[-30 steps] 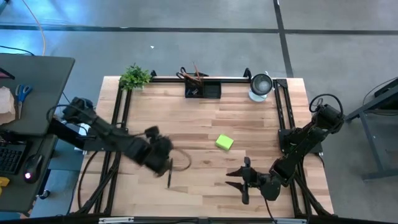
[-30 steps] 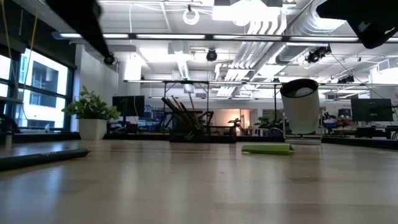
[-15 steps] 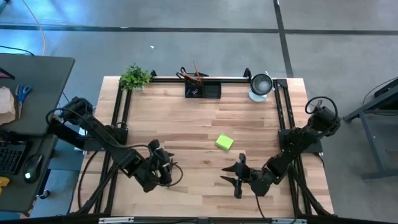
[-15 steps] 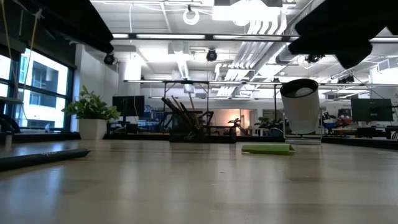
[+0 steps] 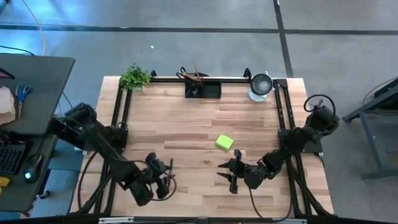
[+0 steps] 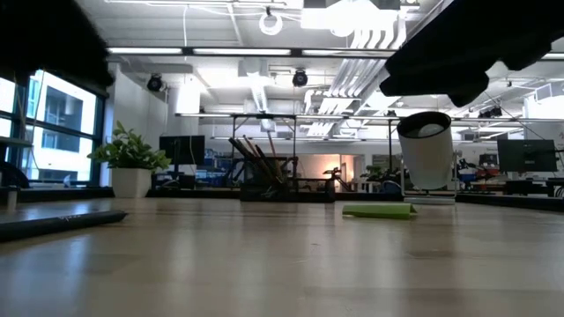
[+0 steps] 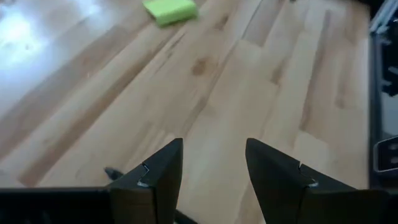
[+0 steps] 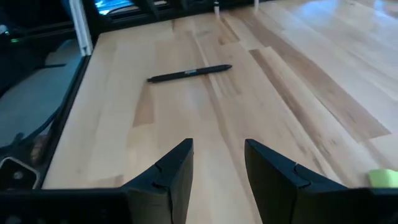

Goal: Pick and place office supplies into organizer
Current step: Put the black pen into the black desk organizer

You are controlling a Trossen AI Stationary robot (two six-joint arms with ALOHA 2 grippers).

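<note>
Grey floor (image 5: 186,56), window (image 6: 53,114), prob. ceiling ducts (image 6: 370,26).

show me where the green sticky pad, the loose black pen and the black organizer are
sticky-note pad (image 5: 224,142), high view, middle of its top face
black pen (image 8: 189,73), right wrist view, mid-barrel
organizer (image 5: 210,91), high view, its right compartment

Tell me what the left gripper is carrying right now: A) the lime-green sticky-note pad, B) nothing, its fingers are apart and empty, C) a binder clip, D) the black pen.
B. In the left wrist view the left gripper has its two fingers apart with only bare table between them, the lime-green sticky-note pad lies far off on the wood, and the black pen lies loose on the table.
</note>
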